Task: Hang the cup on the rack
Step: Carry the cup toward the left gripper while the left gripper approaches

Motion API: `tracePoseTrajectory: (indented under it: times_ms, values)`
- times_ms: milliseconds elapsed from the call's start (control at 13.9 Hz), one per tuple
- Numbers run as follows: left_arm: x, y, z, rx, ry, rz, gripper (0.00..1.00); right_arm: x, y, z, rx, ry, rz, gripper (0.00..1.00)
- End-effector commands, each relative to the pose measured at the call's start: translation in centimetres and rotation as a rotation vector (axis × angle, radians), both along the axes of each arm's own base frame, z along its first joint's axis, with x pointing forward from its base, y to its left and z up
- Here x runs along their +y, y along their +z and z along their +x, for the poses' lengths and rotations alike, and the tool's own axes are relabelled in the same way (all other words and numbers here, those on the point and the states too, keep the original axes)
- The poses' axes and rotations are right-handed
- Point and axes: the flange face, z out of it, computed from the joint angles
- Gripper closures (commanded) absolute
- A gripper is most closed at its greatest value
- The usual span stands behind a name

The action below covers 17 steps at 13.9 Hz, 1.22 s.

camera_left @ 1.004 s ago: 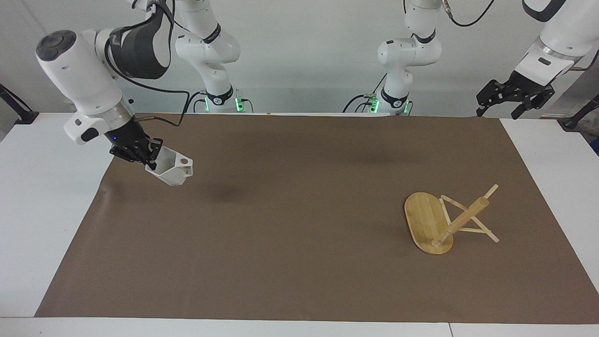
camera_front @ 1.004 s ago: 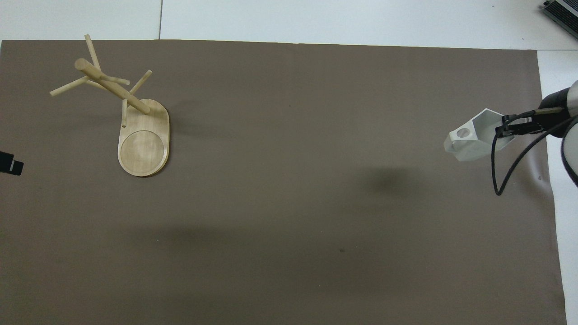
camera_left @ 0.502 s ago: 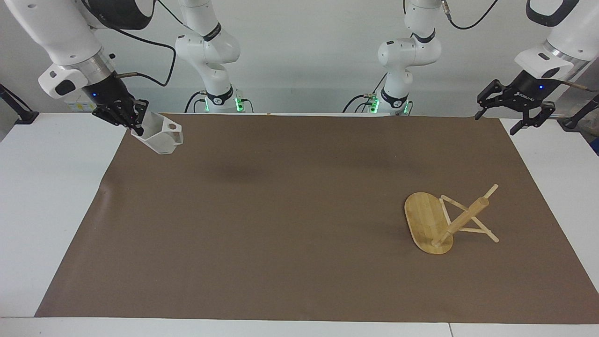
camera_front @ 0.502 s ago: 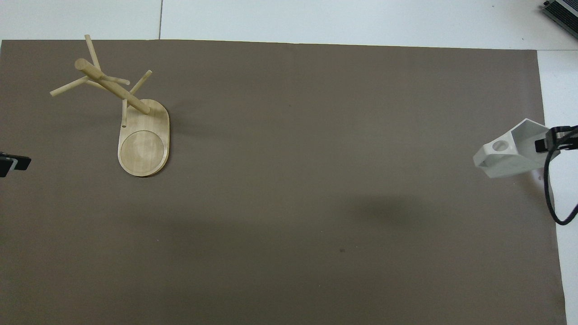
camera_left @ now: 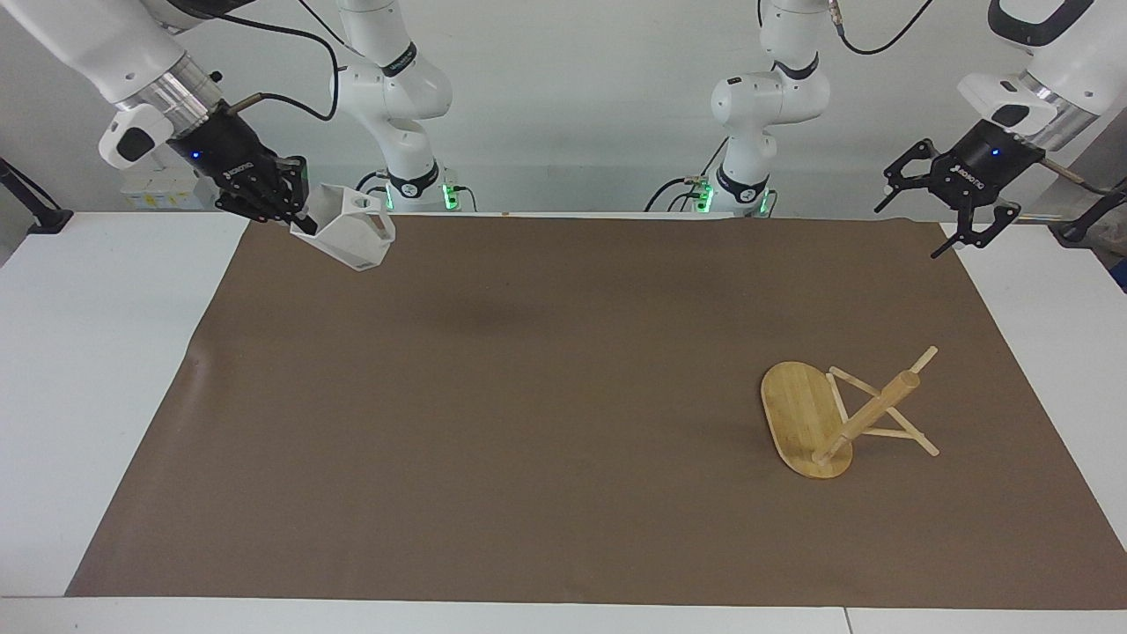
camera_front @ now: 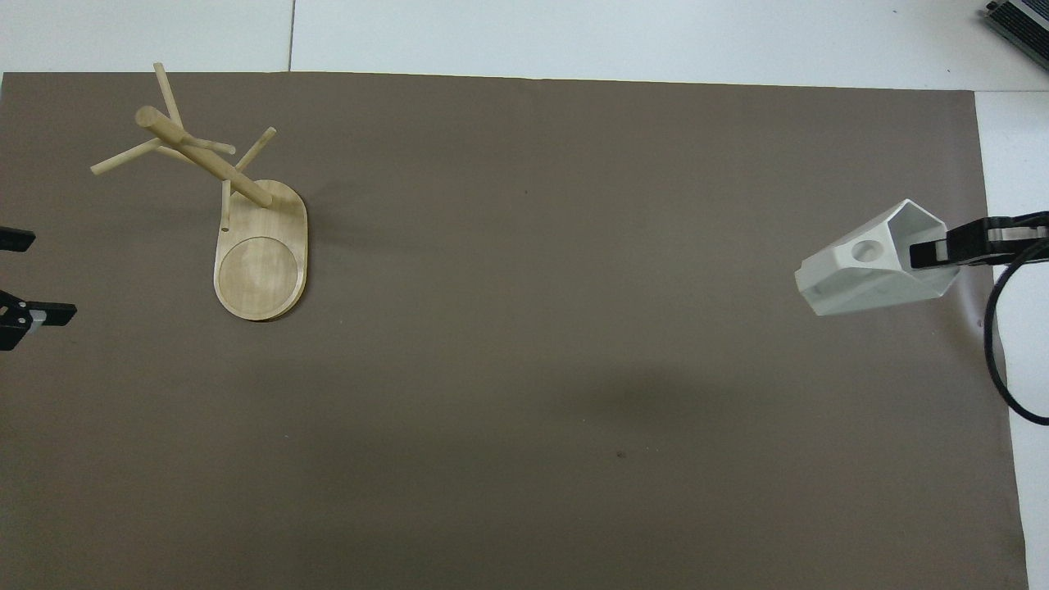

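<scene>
The white faceted cup [camera_left: 352,231] [camera_front: 873,261] hangs tilted in the air over the brown mat at the right arm's end of the table, its pierced handle facing up. My right gripper [camera_left: 295,211] [camera_front: 930,252] is shut on the cup's rim. The bamboo rack [camera_left: 836,414] [camera_front: 238,221] stands upright on its oval base at the left arm's end of the table, its post and pegs bare. My left gripper [camera_left: 942,216] [camera_front: 20,279] hangs open and empty, high over the mat's edge at the left arm's end.
A brown mat [camera_left: 546,423] [camera_front: 524,369] covers most of the white table [camera_left: 97,370]. The arms' bases [camera_left: 414,189] stand along the robots' edge. A dark device corner [camera_front: 1020,20] shows off the mat.
The right gripper has lifted the cup and carried it toward the table's middle. The left gripper has come inward over the mat's edge and turned.
</scene>
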Motion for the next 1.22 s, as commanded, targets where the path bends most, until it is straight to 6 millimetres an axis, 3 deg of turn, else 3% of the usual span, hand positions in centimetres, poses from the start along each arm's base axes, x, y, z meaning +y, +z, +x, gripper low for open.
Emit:
tracePoseTrajectory:
  times_ms: [0,215,573,717,860,1147]
  values:
    - [-0.5,-0.3,-1.4,-0.063,-0.111,-0.062,0.0,5.7,0.2,-1.0,0.062,-0.036,0.104,1.0]
    - [-1.5,-0.5,-1.9,-0.136,-0.248,-0.166,0.0,12.8,-1.7,-2.4,0.043,-0.061,0.181,1.0]
    - [-4.0,-1.5,-3.5,-0.161,-0.281,-0.308,0.0,20.8,-5.4,-2.5,-0.024,-0.046,0.236,1.0]
    - [-5.9,-1.3,-3.4,-0.166,-0.307,-0.329,0.0,23.1,-6.3,-2.2,-0.031,-0.04,0.264,1.0]
    - [-6.9,-1.6,-3.6,-0.182,-0.327,-0.343,0.0,23.7,-6.7,-2.1,-0.033,-0.041,0.27,1.0]
    - [-10.4,-3.6,-4.3,-0.305,-0.375,-0.337,0.0,26.5,-7.4,-2.1,-0.01,-0.105,0.31,1.0]
